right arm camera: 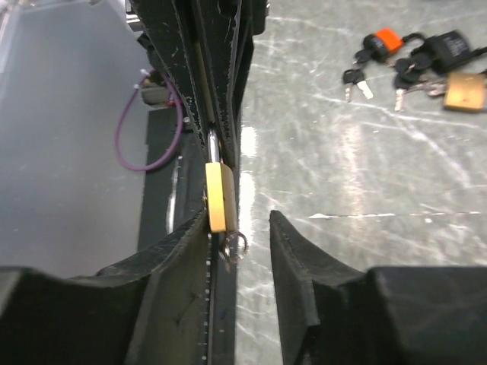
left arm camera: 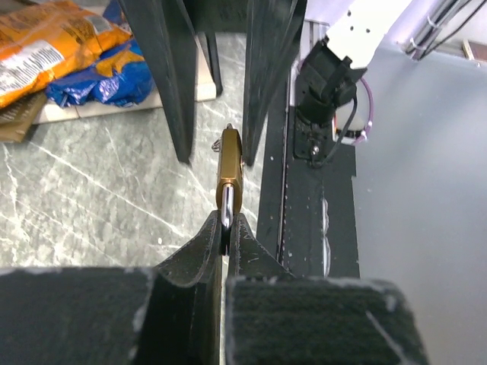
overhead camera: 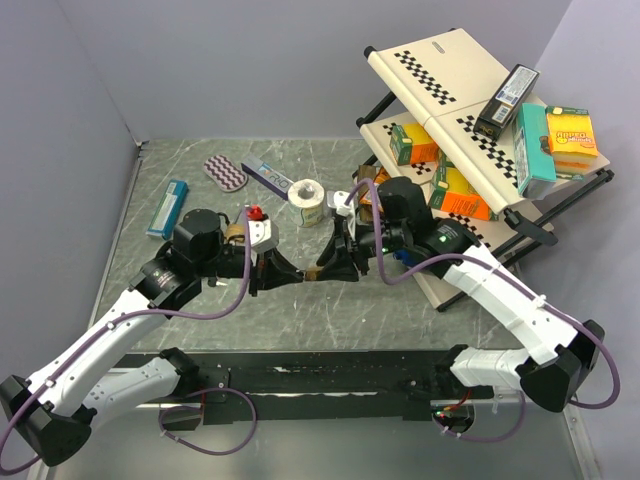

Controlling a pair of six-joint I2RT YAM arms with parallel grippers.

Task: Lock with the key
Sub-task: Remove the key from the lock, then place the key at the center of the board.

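A small brass padlock (left arm camera: 228, 173) hangs in the air over the table, and my left gripper (left arm camera: 226, 225) is shut on its steel shackle. In the right wrist view the padlock (right arm camera: 218, 196) lies against the inner face of one finger of my right gripper (right arm camera: 239, 222), which is open. A small metal key ring (right arm camera: 237, 247) sticks out of the padlock's bottom end, in the gap between those fingers and untouched. The key's blade is hidden. From above, both grippers meet tip to tip at the padlock (overhead camera: 312, 272).
Another brass padlock (right arm camera: 464, 90) and a bunch of keys with an orange tag (right arm camera: 380, 44) lie on the marble tabletop behind. A tape roll (overhead camera: 308, 200), a purple sponge (overhead camera: 225, 172) and a blue pack (overhead camera: 167, 207) sit further back. A tilted rack (overhead camera: 470, 130) with boxes stands on the right.
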